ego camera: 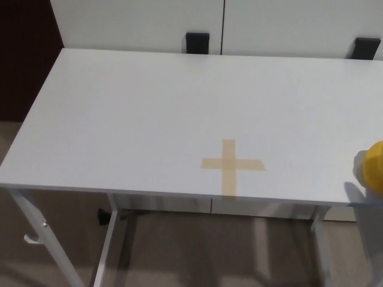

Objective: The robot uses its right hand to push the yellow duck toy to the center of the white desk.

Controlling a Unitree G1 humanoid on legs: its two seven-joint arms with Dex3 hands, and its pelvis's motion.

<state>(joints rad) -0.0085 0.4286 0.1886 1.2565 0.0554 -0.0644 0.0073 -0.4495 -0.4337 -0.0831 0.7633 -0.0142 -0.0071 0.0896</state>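
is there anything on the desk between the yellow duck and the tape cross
No. The yellow duck toy sits at the picture's right edge, and the white desk shows only bare surface between it and the tan tape cross. Neither robot hand is in view.

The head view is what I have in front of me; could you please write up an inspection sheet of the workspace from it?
Surface: white desk, bare apart from a tan tape cross near the front edge.
Job's things: yellow duck at the right edge of the picture, cut off by the frame, well right of the cross; not yet at the center.
Clutter: nothing seen.
Hands: neither hand in view.
Cables: nothing seen.
Surroundings: white cabinets behind the desk, two black blocks at its far edge, dark red panel at left, brownish floor and desk legs below.
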